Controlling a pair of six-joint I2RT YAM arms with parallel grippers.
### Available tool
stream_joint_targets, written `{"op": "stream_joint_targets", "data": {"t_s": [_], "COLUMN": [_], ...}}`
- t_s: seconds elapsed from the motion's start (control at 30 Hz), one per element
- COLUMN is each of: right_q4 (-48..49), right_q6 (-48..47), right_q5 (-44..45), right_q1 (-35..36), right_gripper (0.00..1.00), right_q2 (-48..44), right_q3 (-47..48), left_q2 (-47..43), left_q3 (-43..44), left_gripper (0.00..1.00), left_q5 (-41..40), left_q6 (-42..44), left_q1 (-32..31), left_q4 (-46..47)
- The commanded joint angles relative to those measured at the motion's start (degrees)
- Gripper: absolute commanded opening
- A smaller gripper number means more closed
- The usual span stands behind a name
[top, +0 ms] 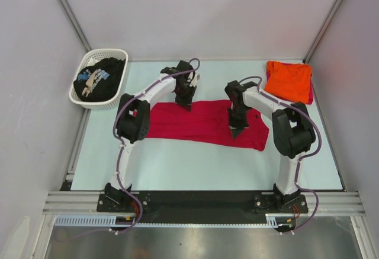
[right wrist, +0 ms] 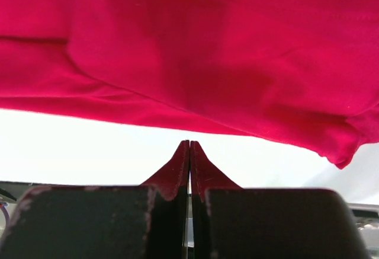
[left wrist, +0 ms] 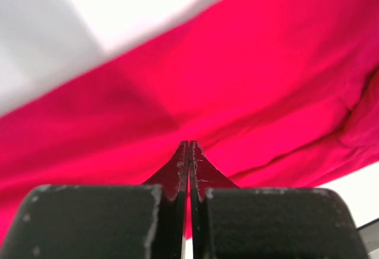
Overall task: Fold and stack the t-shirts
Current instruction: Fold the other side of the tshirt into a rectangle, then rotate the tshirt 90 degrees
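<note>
Pale blue-green table (top: 177, 164) between plain white walls, seen from above, with two white-and-black robot arms reaching over it. Three t-shirts can be counted, and one basket.

One plain crimson-red cloth t-shirt (top: 195, 122) lies folded in a long strip across the middle of the table. It lies directly under the left pincer (left wrist: 189, 143), whose two dark fingers are pressed together with the tips over the red cloth; whether any cloth is caught between them cannot be told. The right pincer (right wrist: 189, 143) is also pressed together. Its own camera shows the tips against bare table, just short of the red shirt's edge, with the cloth lying beyond them.

One bright orange t-shirt (top: 288, 80) sits folded well beyond the right pincer and to its right, near the far corner. A thin pink-red strip (top: 310, 93) shows along its right edge; what it is cannot be told.

One black t-shirt with pale blue-white print (top: 100, 78) lies bunched in a white plastic lattice basket (top: 109, 52), well beyond the left pincer and to its left.
</note>
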Motion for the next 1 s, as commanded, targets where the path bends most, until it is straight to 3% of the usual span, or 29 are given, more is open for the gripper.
{"op": "stream_joint_targets", "data": {"t_s": [0.0, 0.43, 0.97], "right_q4": [2.0, 6.0, 5.2], "right_q6": [2.7, 4.5, 1.1], "right_q5": [1.7, 5.6, 14.9], "right_q1": [0.1, -0.4, -3.0], "right_gripper": [0.00, 0.00, 0.00], "right_q2": [-1.5, 5.7, 10.0], "right_q3": [-2.1, -3.5, 2.0], "left_q2": [2.7, 10.4, 9.8], "left_q3": [6.4, 10.8, 6.8], "left_gripper": [0.00, 0.00, 0.00], "left_q5": [0.7, -4.9, -8.0], "left_q6": [-1.3, -0.6, -0.6], "left_q1": [0.1, 0.2, 5.4], "left_q4": [2.0, -3.7, -7.1]}}
